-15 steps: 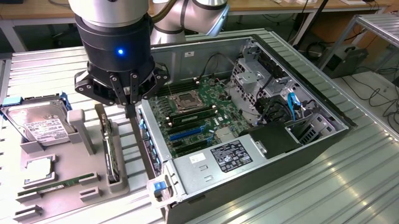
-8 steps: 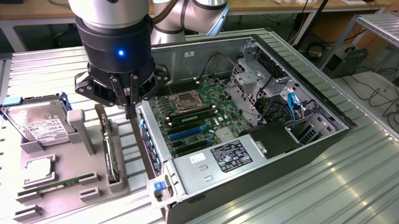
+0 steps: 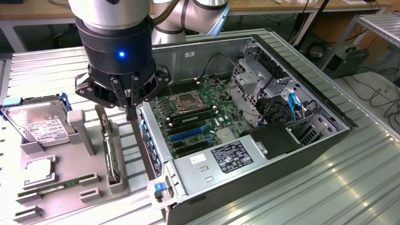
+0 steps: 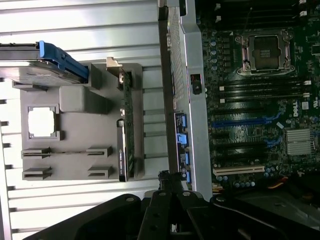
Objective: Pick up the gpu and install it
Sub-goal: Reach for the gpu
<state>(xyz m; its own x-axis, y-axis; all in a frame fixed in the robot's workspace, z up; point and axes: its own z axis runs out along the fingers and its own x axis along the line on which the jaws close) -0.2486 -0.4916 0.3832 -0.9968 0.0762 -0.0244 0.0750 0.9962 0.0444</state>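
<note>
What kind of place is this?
Probably a robotics lab set up for PC assembly: a robot arm by an open computer case, a parts tray on a metal table, desks behind.

A robotics lab or workshop: a robot arm point(image 3: 119, 33) over a ribbed metal worktop point(image 3: 350, 187) with an opened computer tower point(image 3: 262, 173) and grey parts fixture point(image 3: 62, 187); wooden desks point(image 3: 262, 5) and trailing cables point(image 3: 378, 91) behind.

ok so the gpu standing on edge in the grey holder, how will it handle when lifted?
Probably stiff: the gpu looks like a thin rigid board with a metal bracket at one end. Likely apt to tip if nudged sideways, since it stands on its narrow edge in the grey holder. Probably light for its length, being so thin.
</note>
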